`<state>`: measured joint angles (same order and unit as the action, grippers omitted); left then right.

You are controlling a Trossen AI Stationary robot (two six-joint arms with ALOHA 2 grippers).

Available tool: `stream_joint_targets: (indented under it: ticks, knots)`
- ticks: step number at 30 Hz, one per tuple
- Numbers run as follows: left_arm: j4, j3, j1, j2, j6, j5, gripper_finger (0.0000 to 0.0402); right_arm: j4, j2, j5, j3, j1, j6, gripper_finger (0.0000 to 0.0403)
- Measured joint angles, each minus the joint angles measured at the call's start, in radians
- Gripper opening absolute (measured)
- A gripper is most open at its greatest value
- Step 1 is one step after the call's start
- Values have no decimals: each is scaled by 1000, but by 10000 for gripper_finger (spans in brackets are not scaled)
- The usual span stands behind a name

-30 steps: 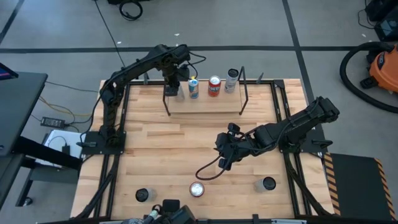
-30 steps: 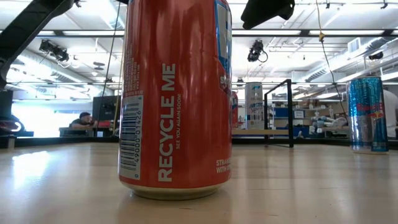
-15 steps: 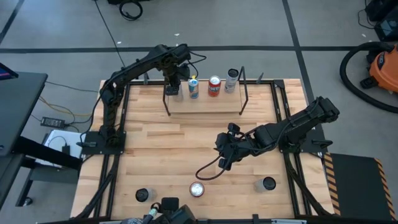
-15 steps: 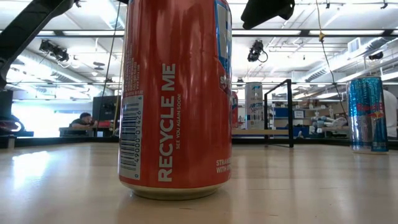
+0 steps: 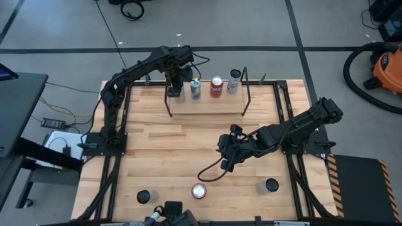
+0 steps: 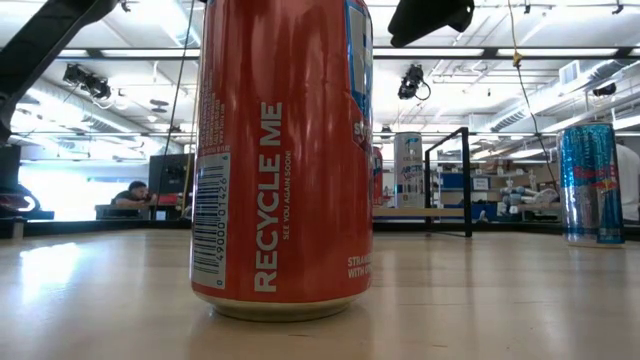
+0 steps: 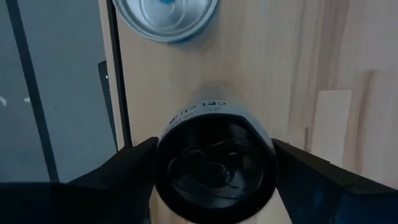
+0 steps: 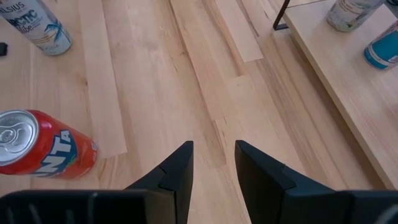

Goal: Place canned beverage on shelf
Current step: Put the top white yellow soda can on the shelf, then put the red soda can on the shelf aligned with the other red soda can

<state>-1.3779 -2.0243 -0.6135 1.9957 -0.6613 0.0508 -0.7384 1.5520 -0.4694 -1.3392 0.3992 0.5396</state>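
The shelf [image 5: 207, 105], a light-wood board between black rod uprights, stands at the table's far edge. Three cans stand on it: blue-white [image 5: 195, 89], red [image 5: 216, 86] and pale grey [image 5: 233, 80]. My left gripper [image 5: 178, 78] is over the shelf's left end, shut on a grey can with a dark top [image 7: 214, 165]; the can also shows in the high view [image 5: 180, 94]. My right gripper [image 5: 226, 157] is open and empty, high over the middle of the table; it also shows in its wrist view [image 8: 213, 163]. My left gripper pinches the grey can's upper side wall [image 7: 163, 134] between its two fingers [image 7: 134, 171], one on each side. The fingers come from above, pointing down. The can stands upright over the shelf board; its bottom is hidden by the can itself.
Three more cans stand near the table's front edge: dark-topped [image 5: 144, 196], red [image 5: 199, 191] and another dark-topped one [image 5: 270, 186]. The red can fills the low view [image 6: 285, 150], with a blue can [image 6: 590, 180] to its right. A black cable [image 5: 210, 172] loops below my right gripper.
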Motion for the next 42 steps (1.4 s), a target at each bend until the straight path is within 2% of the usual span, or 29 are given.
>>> stream_joint_targets:
  ticks: [10,22,24,29,37,42]
  knots:
    - [21,-40,-6,-16,15,37,298,-4,0,0,0,2,0,126]
    - [-73,-293,21,-16,139,50,298,-5,0,-1,0,31,3,126]
    - [-72,-303,30,-19,197,25,298,-5,0,-1,0,38,5,126]
    - [-121,-288,46,-16,258,-131,298,-5,0,-2,0,59,7,126]
    - [-168,-234,106,-15,311,-147,298,-21,0,-8,0,70,14,126]
    - [-169,-214,160,-15,312,-217,298,-64,0,-56,0,70,59,126]
